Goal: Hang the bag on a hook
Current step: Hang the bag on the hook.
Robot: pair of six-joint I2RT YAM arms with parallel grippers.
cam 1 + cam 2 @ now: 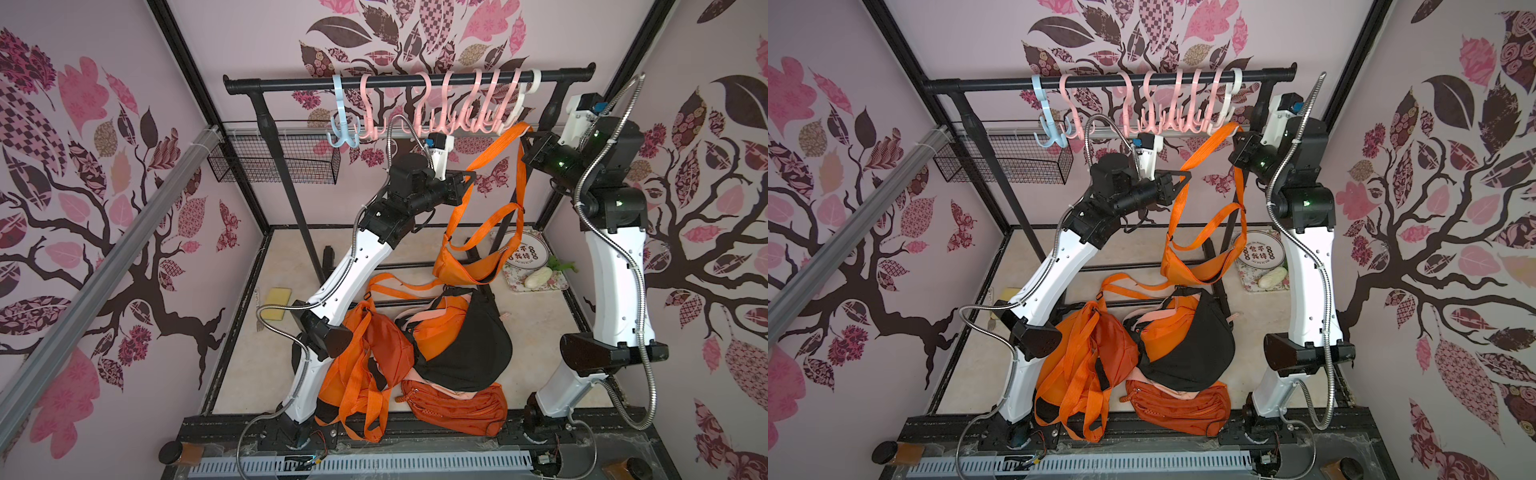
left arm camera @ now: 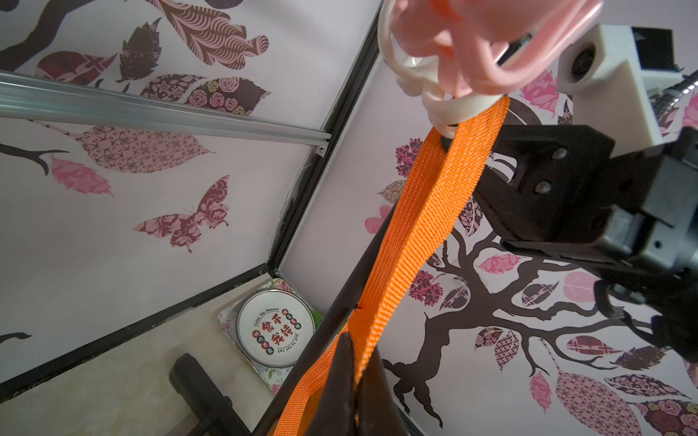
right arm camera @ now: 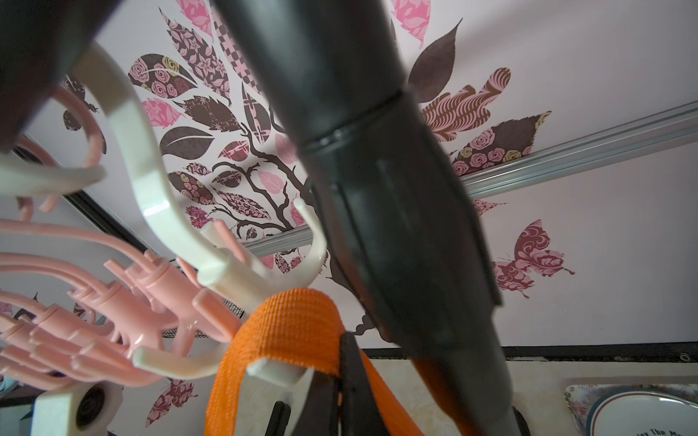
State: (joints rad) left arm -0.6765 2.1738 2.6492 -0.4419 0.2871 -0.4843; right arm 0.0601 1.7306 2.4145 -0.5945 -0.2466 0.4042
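Bag pile [image 1: 415, 353] heaped at front edge, between arm bases. Beyond it, orange bag [image 1: 465, 266] hangs by its strap [image 1: 486, 162]. Left gripper [image 1: 471, 176] pinched tight on strap mid-run. Right gripper [image 1: 524, 139] clamped on strap's top, where it loops over a white hook [image 3: 272, 372] prong. Pink hooks [image 1: 457, 108] crowd just beside; rack post [image 3: 377, 188] close. Blue hook [image 1: 343, 116] sits apart along rail [image 1: 291, 83].

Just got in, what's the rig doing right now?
Both arms are hanging an orange bag. The left gripper and right gripper each have jaws shut on its strap, whose top loop lies over a prong of the white hook at the end of the rail. The bag dangles above the floor; neither has let go. Other bags lie piled below.
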